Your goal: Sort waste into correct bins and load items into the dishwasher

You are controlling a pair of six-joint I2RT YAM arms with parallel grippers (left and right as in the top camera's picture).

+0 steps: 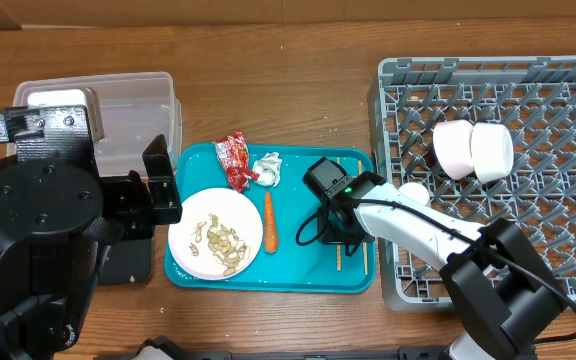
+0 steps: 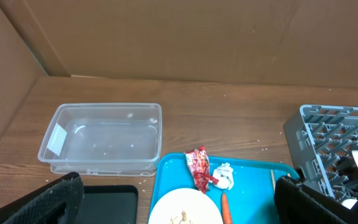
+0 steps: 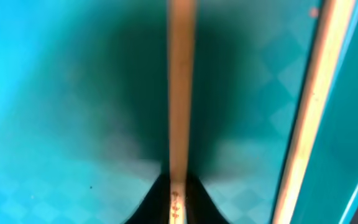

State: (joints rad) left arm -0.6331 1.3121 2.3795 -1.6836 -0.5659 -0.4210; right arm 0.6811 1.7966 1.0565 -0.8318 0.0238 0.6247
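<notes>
**Right end effector** (image 3: 178,198): low over the teal tray (image 1: 298,276). The fingertips are drawn in tight on either side of one chopstick (image 3: 180,93). I judge it pinched and not yet lifted.
**Second chopstick** (image 3: 312,106): lies free on the tray just beside my right end effector, on the dish rack side.
**Left end effector** (image 2: 179,182): fingers spread wide, holding nothing, hanging above the surface (image 2: 229,112).

**Loaded**
- Two white bowls (image 1: 473,150): in the dish rack (image 1: 568,240), touching each other, well apart from my right end effector.
- Small white cup (image 1: 413,193): at the rack's edge, near my right end effector and partly hidden by that arm.

**Not yet loaded**
- White plate (image 1: 240,205): on the teal tray, between my two end effectors.
- Both chopsticks, as listed above.

**Waste, all unsorted**
- Nut scraps (image 1: 218,240): on the plate.
- Carrot (image 1: 270,222): just beside the plate, on the side toward my right end effector.
- Red wrapper (image 2: 197,169) and tissue (image 2: 224,176): touching each other, between my two end effectors.

**Bins**
- Clear tub (image 2: 104,137): ahead of my left end effector, with nothing in it that I can see.
- Black tray (image 2: 110,202): beneath my left end effector. It is mostly hidden, so I cannot tell what it holds.

**Progress, as I judge it:** dish loading is about half done and waste sorting is not begun.
</notes>
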